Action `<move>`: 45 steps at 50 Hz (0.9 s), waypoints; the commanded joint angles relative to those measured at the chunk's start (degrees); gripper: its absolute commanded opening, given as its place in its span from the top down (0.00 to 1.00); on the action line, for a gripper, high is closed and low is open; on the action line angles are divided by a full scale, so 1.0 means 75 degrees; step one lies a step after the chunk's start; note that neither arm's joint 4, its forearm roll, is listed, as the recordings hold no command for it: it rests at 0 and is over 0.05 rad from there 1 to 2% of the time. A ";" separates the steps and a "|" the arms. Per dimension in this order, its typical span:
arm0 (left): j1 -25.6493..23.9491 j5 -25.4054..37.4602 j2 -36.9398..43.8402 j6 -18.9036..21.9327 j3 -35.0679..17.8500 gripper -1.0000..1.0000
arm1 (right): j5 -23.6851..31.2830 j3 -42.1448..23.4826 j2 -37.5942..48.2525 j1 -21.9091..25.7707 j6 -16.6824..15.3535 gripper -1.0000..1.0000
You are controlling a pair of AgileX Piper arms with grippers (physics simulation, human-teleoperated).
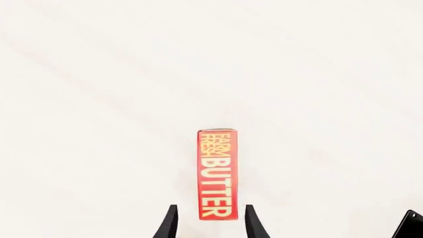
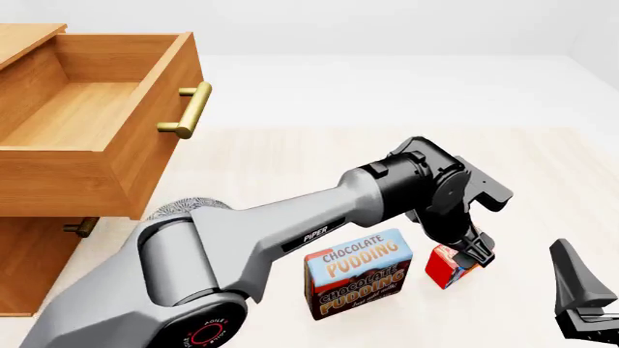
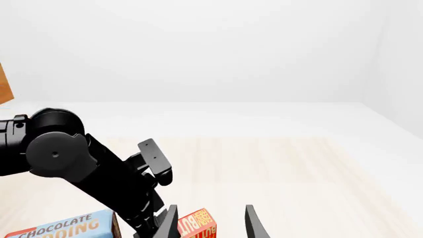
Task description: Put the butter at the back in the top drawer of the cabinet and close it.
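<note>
Just one butter (image 2: 444, 265), one pudding box (image 2: 358, 274), one grey bowl, top drawer (image 2: 92, 123) open

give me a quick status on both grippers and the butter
Left gripper open, straddling the butter, not closed. Right gripper open, idle. Top drawer open. Pudding box beside butter.

Bare simulated tabletop (image 2: 387, 156), blank backdrop

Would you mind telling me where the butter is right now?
In the front view the butter stands on the table at lower right, just right of the pudding box, under the left gripper.
</note>
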 commanded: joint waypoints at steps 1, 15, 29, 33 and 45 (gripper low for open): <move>-0.0017 0.0020 0.0152 -0.0035 -0.0109 0.00 | 0.0000 0.0000 0.0000 0.0000 0.0000 0.00; -0.0031 0.0039 0.0295 -0.0110 -0.0219 0.00 | 0.0000 0.0000 0.0000 0.0000 0.0000 0.00; -0.0034 0.0061 0.0445 -0.0140 -0.0333 0.00 | 0.0000 0.0000 0.0000 0.0000 0.0000 0.00; -0.0051 0.0080 0.0495 -0.0158 -0.0379 0.00 | 0.0000 0.0000 0.0000 0.0000 0.0000 0.00; -0.0113 0.0237 0.0709 -0.0214 -0.0708 0.00 | 0.0000 0.0000 0.0000 0.0000 0.0000 0.00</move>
